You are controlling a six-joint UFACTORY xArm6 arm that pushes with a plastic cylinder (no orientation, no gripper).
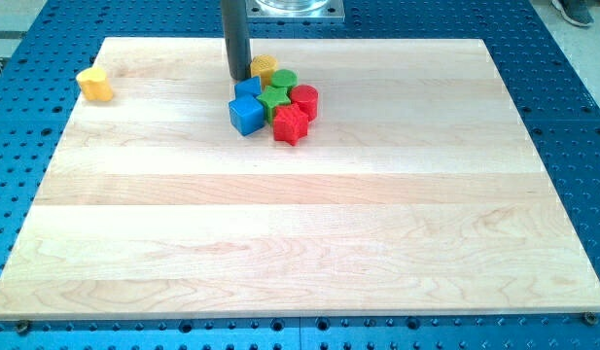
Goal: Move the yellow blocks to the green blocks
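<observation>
My tip (239, 78) stands near the view's top centre, just left of a yellow block (264, 68) and just above a small blue block (247, 89). The yellow block touches a green round block (284, 81). A green star block (274, 98) lies below it. A second yellow block (95, 84), heart-like in shape, sits alone at the view's far left near the board's edge.
A blue cube (247, 115), a red round block (304, 100) and a red star block (291, 124) crowd the same cluster. The wooden board (300, 243) lies on a blue perforated table (572, 117).
</observation>
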